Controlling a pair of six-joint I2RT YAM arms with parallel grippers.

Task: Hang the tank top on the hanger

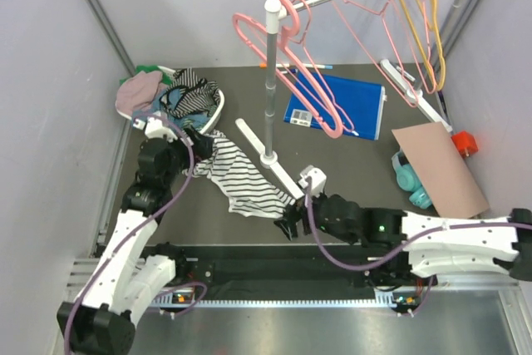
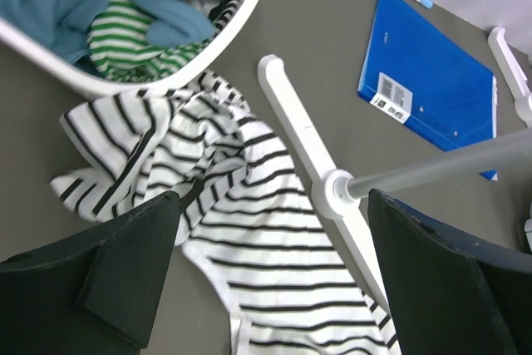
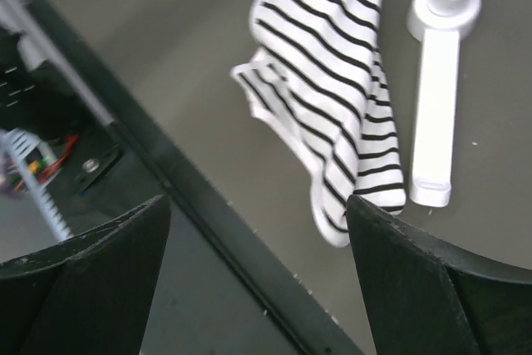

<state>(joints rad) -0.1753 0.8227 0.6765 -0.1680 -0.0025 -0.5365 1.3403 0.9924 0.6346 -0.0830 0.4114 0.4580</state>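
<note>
The tank top (image 1: 241,174), white with thin black stripes, lies crumpled on the dark table between the basket and the rack's foot. It also shows in the left wrist view (image 2: 266,230) and the right wrist view (image 3: 332,81). The thin pink wire hanger (image 1: 384,12) hangs on the rail at the back right, far from both grippers. My left gripper (image 1: 202,140) is open and empty high above the top's upper end (image 2: 274,272). My right gripper (image 1: 291,224) is open and empty near the table's front edge, beside the top's lower hem (image 3: 258,222).
A white basket (image 1: 218,101) of clothes stands at the back left. The rack pole (image 1: 270,81) rises from a white foot (image 1: 266,155) touching the top. Chunky pink hangers (image 1: 291,56) and a yellow hanger (image 1: 434,39) hang on the rail. A blue folder (image 1: 349,101), cardboard (image 1: 436,164) and teal headphones (image 1: 409,176) lie right.
</note>
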